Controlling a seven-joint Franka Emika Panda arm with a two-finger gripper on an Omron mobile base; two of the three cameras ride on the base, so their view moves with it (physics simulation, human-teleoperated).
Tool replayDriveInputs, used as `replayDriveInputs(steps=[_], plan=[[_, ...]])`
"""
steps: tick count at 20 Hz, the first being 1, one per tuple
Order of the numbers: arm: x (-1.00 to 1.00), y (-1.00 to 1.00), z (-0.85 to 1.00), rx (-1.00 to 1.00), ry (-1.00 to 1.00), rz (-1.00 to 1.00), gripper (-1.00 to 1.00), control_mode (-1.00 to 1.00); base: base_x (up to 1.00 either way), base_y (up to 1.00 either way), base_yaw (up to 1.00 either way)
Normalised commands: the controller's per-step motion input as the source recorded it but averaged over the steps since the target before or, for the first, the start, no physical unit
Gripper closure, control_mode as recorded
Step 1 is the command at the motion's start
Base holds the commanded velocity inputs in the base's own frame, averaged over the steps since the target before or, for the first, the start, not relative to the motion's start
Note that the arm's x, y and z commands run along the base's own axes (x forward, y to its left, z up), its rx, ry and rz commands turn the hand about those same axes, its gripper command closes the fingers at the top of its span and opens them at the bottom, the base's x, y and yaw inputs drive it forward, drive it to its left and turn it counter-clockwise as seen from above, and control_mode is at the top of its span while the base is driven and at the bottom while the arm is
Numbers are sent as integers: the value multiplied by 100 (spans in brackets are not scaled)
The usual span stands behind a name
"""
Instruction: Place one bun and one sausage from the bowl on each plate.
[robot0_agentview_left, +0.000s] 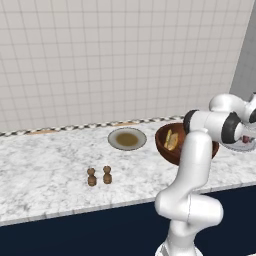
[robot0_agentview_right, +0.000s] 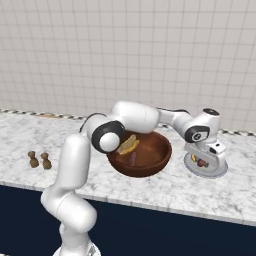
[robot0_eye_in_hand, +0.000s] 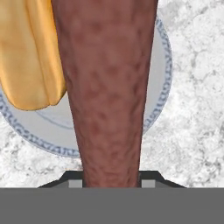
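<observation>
End effector (robot0_agentview_right: 202, 161) pinches a sausage (robot0_eye_in_hand: 107, 87), its long axis running away from the fingers, directly over the plain grey plate (robot0_eye_in_hand: 159, 87). A bun (robot0_eye_in_hand: 30, 52) already lies there, beside it.

Reddish-brown sausage (robot0_eye_in_hand: 109, 87), golden bun (robot0_eye_in_hand: 28, 52)

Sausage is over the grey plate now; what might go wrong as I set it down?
The long reddish-brown sausage, held in the hand, hangs lengthwise above the pale grey plate; released from here it may roll off the rim. The golden bun already lies beside it, so lowering could nudge it. The dark reddish-brown bowl sits near the arm.
</observation>
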Motion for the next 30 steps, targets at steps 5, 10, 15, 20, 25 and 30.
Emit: replayDriveInputs(steps=[5,10,15,20,25,30], plan=[[7,0,-44,0,-6,0,100,-100,0,0,0],[11,0,-21,0,-5,0,100,-100,0,0,0],[15,0,-16,0,-1,0,100,-100,0,0,0],[0,0,-11,0,-5,0,100,-100,0,0,0],[0,0,0,0,0,0,100,-100,0,0,0],[0,0,0,0,0,0,-100,-100,0,0,0]])
